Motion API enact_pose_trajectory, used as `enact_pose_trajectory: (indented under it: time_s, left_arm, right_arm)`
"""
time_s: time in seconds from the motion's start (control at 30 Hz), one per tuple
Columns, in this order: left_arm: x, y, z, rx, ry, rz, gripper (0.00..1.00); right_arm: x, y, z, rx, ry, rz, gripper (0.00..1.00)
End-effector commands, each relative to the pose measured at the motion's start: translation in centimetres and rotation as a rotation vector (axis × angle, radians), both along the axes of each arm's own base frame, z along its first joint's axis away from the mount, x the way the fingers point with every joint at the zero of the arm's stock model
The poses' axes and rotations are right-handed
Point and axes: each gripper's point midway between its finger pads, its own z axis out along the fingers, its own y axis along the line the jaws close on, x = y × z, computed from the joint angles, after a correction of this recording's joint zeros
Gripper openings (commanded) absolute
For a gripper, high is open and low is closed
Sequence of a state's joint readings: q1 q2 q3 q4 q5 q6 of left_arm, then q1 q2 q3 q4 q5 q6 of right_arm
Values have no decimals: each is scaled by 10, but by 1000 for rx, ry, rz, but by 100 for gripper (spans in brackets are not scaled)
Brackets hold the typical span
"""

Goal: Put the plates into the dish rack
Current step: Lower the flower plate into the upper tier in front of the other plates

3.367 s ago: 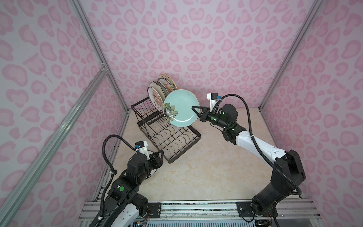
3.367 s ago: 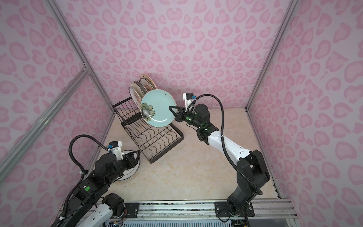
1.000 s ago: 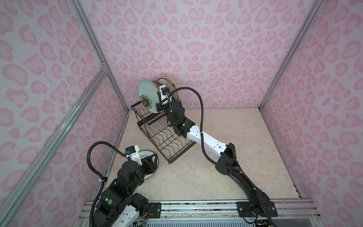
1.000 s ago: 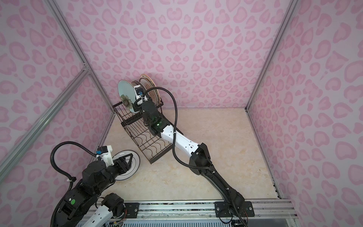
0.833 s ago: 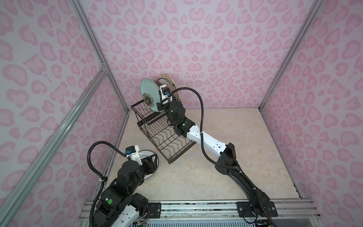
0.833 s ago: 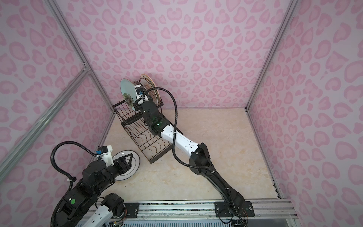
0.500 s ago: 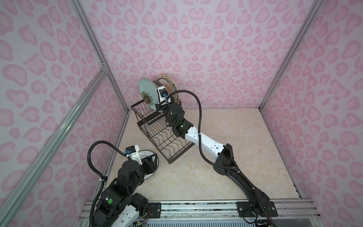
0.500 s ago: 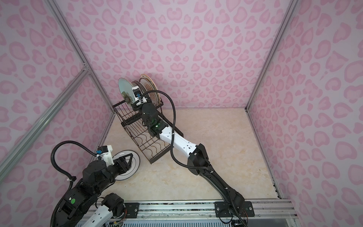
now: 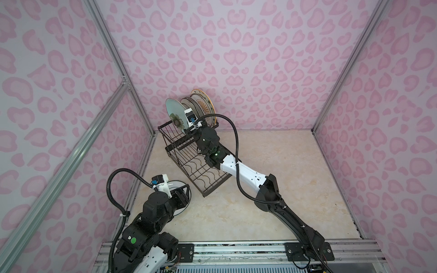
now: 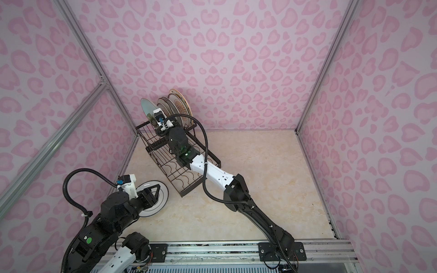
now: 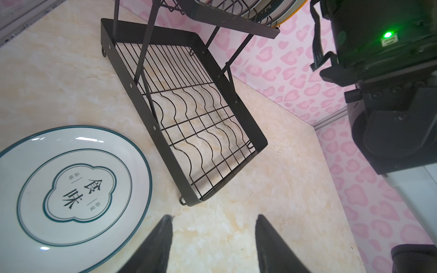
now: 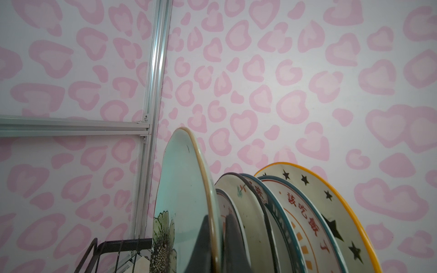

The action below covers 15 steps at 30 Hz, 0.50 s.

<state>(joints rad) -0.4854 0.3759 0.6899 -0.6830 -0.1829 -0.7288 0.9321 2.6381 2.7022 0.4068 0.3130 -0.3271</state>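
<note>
My right claw is clamped on the rim of the blue-green plate. It holds the plate on edge in the dish rack's upper tier, next to the racked plates, so it can settle into a slot. My left claw, jaws apart, hovers just off the rack's low tray, by the lettered plate lying flat on the desk. I take that plate to be next.
</note>
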Motion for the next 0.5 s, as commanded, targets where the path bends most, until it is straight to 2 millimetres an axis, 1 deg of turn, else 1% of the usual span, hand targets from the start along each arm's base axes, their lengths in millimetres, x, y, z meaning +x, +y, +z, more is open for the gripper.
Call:
enact_pose_trajectory:
  time_s: [0.0, 0.1, 0.27, 0.47]
  left_arm:
    - [2, 1, 4, 8, -16, 3, 59]
    - [2, 1, 3, 11, -14, 2, 58]
    - [3, 0, 4, 9, -16, 0, 58]
    - [2, 0, 4, 6, -17, 0, 59]
  right_arm:
    - [-7, -16, 30, 109, -103, -28, 0]
    - [-7, -20, 36, 122, -109, -34, 0]
    - [-9, -21, 40, 124, -115, -30, 0]
    - [-7, -20, 36, 115, -105, -35, 0]
